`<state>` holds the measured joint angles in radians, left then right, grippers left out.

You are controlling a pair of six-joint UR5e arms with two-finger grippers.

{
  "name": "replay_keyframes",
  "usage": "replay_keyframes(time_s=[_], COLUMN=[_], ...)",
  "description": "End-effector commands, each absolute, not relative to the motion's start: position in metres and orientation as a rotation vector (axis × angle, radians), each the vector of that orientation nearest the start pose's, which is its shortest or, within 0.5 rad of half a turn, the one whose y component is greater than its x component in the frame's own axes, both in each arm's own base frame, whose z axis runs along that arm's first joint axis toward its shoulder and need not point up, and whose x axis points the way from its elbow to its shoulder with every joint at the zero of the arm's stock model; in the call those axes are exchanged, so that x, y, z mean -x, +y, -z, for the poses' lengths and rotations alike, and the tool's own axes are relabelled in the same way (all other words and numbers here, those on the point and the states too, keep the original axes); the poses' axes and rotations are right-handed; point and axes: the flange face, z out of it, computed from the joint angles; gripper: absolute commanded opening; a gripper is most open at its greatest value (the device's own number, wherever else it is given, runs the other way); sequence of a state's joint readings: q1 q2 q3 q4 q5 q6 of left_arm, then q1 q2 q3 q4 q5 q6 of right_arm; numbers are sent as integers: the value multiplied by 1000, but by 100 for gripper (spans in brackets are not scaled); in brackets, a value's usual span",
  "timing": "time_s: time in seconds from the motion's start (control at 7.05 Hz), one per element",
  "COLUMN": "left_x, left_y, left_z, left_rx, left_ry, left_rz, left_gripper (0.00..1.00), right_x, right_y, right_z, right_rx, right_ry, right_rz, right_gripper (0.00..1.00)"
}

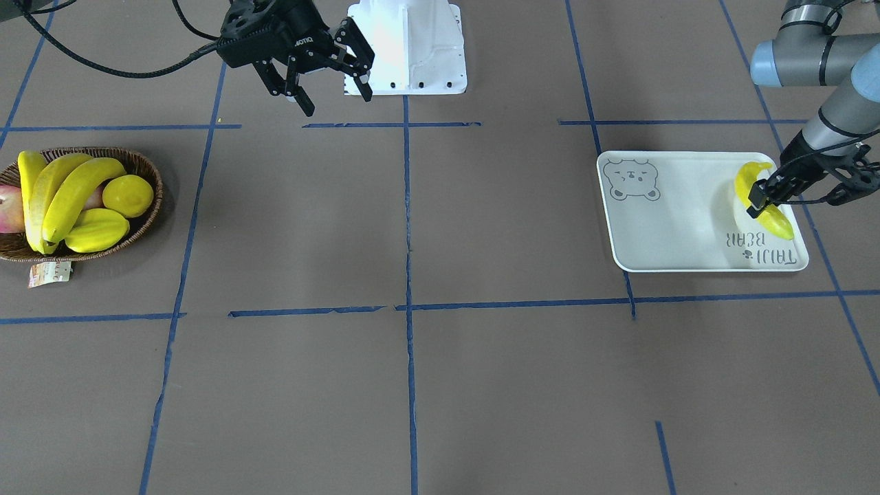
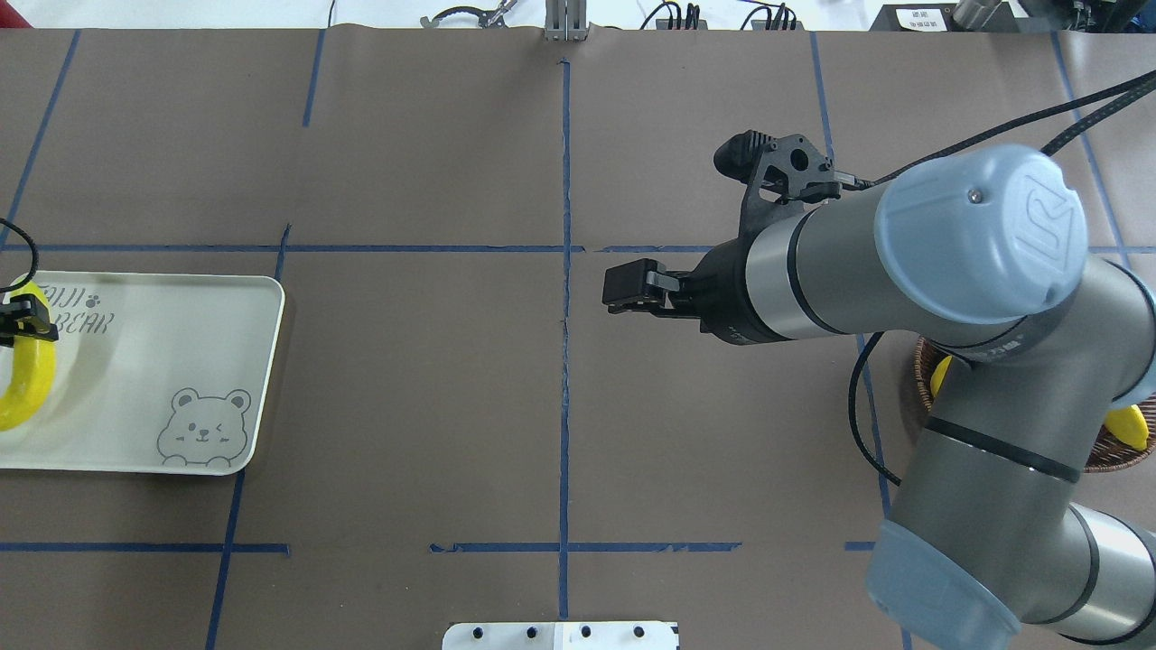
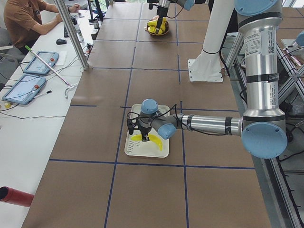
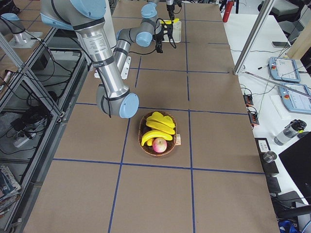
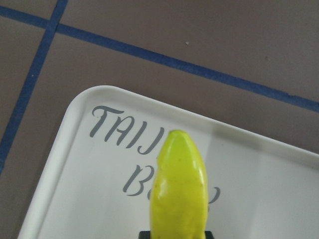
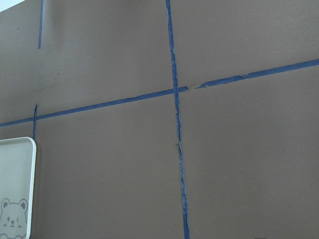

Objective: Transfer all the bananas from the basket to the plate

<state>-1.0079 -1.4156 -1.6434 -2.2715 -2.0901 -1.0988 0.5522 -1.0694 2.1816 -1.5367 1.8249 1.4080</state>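
On the desk point(image 1: 440, 385) the plate point(image 1: 687, 227) lies at the robot's left, the basket point(image 1: 152, 172) well apart at its right, three bananas point(image 1: 72, 196) heaped in it lengthwise, side by side. The right claw point(image 1: 335, 93), spread and empty, hangs nearer them; the left claw point(image 1: 760, 199) pinches a fourth banana point(image 1: 780, 223) over the plate's lettered end.

Left claw point(image 1: 759, 200) apparently clamped; right claw point(image 1: 336, 100) spread wide, raised.

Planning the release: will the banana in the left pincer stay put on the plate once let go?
Likely rocks briefly: the banana is curved and smooth. The plate is flat with a raised rim, so it probably stays inside.
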Motion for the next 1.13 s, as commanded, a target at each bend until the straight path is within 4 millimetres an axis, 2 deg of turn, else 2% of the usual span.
replay_keyframes(time_s=[0.0, 0.14, 0.28, 0.43, 0.57, 0.71, 0.85, 0.99], left_x=[-167, -169, -169, -147, -141, -141, -136, -139], left_y=[-425, -429, -432, -441, -445, -449, -450, -456], left_z=[-635, -631, -622, -616, -603, -574, -551, -516], left_rx=[-30, -32, -48, -69, -91, -125, -99, -98], left_ry=[776, 780, 793, 805, 823, 853, 840, 842], left_rz=[350, 348, 348, 389, 394, 386, 402, 402], left_gripper=[22, 74, 99, 99, 99, 99, 100, 100], right_x=[374, 370, 359, 340, 320, 294, 261, 225], right_y=[-358, -359, -361, -357, -366, -378, -390, -390], right_z=[-134, -134, -147, -172, -195, -222, -255, -287], right_rx=[-185, -188, -182, -178, -175, -182, -185, -171], right_ry=[-1146, -1148, -1123, -1081, -1045, -998, -947, -912], right_rz=[-198, -203, -218, -229, -224, -185, -136, -96], right_gripper=[100, 100, 100, 100, 100, 100, 100, 100])
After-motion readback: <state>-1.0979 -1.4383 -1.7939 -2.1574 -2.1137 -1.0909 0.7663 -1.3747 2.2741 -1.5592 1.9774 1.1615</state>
